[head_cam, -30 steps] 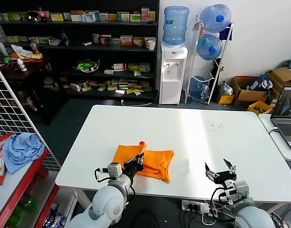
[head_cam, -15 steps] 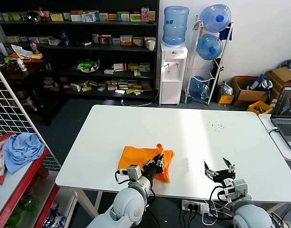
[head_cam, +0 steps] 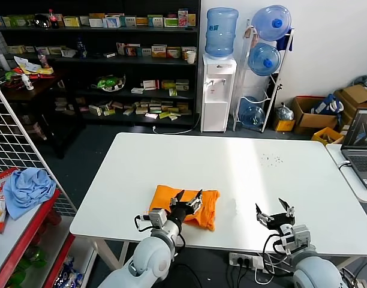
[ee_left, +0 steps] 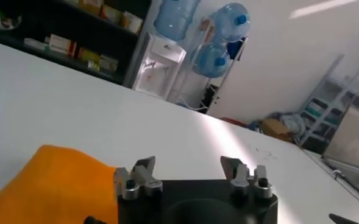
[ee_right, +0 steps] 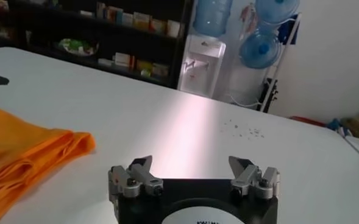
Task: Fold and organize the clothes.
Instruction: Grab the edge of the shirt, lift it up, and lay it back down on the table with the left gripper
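White table (head_cam: 255, 174) carries our folded T-shirt (head_cam: 168, 200) near its front edge. Left gripper (head_cam: 188, 198) hovers over it, right gripper (head_cam: 273, 212) apart, fingers spread, empty. Soft, thin; pinch an edge.

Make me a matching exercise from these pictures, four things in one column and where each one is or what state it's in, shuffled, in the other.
Things:
1. orange T-shirt
2. left gripper
3. right gripper
4. light blue cloth

Places or states:
A. open, over the table's bare near right part
B. bunched on the red shelf left of the table
C. folded, lying on the white table
D. open, over the folded shirt

Pairs: 1-C, 2-D, 3-A, 4-B
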You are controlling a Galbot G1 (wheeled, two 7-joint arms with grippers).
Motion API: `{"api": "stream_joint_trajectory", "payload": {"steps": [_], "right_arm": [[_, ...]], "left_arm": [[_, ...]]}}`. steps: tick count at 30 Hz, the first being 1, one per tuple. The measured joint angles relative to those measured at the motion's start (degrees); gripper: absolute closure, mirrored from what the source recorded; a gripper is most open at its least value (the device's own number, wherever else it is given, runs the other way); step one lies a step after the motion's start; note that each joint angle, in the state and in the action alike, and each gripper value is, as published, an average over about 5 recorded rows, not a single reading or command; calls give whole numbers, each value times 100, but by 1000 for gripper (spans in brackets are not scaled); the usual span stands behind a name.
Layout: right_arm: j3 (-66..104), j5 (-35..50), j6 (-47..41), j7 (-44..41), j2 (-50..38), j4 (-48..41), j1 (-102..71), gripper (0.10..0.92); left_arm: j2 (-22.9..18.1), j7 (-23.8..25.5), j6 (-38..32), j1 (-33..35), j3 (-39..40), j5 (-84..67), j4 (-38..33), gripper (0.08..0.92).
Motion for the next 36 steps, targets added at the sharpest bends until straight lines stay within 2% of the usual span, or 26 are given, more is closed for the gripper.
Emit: {"api": "stream_joint_trajectory", "payload": {"steps": [4,14,25,36], "right_arm": [[-12,-9,15,-18,-7,-10,-10,203],[37,-12,70,-74,-61,48,-124,203],[169,2,98,-105,-88,107,-287,203],[205,24,95,-107,-92,157,-312,203]], "left_arm": [[347,154,127,84,-239,-5,-35,181],[960,843,752,57,-794,-38,210,177],[1050,1659,1187,-140,-959,-183,689,177],[970,1933,1364,-230,-996,-252,1000,183]]}}
